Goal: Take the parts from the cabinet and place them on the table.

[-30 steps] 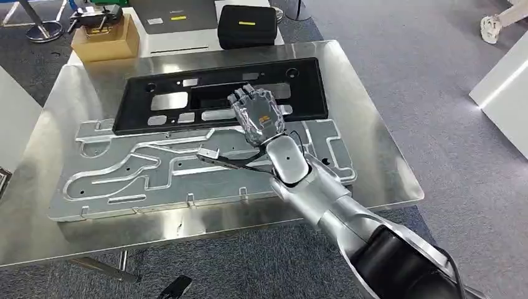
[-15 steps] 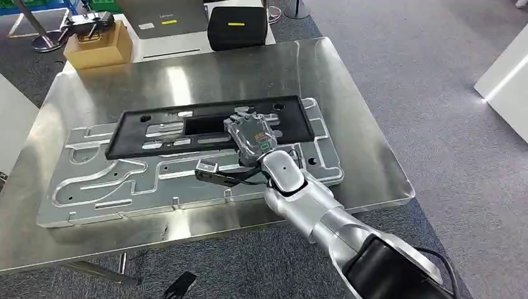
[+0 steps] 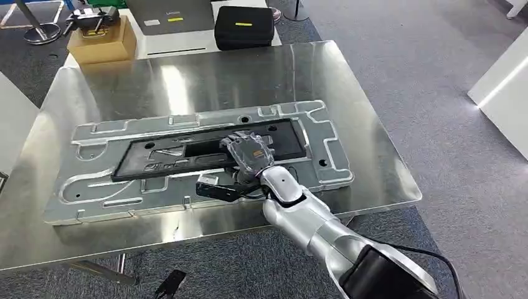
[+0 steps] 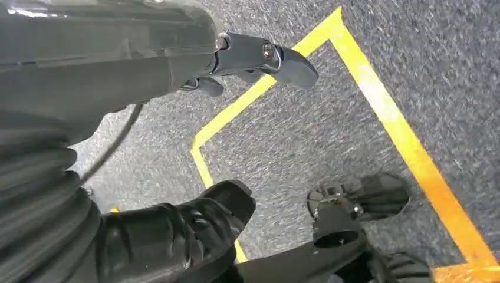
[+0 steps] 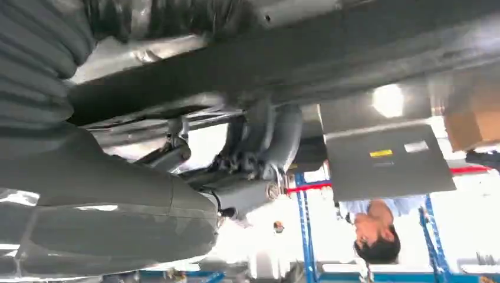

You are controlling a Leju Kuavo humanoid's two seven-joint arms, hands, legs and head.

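Right robot hand (image 3: 249, 151) opens at near edge of black panel (image 3: 205, 152), panel lying on grey metal plate (image 3: 93, 187) atop worktop (image 3: 205, 68). We judge: seat panel flat, release gently (avoid sliding it). Left robot hand (image 4: 147, 65) hangs empty, fingers apart.

A shiny steel table (image 3: 373, 143) — a large grey metal plate (image 3: 87, 193) lies flat on it, nearer its front edge.
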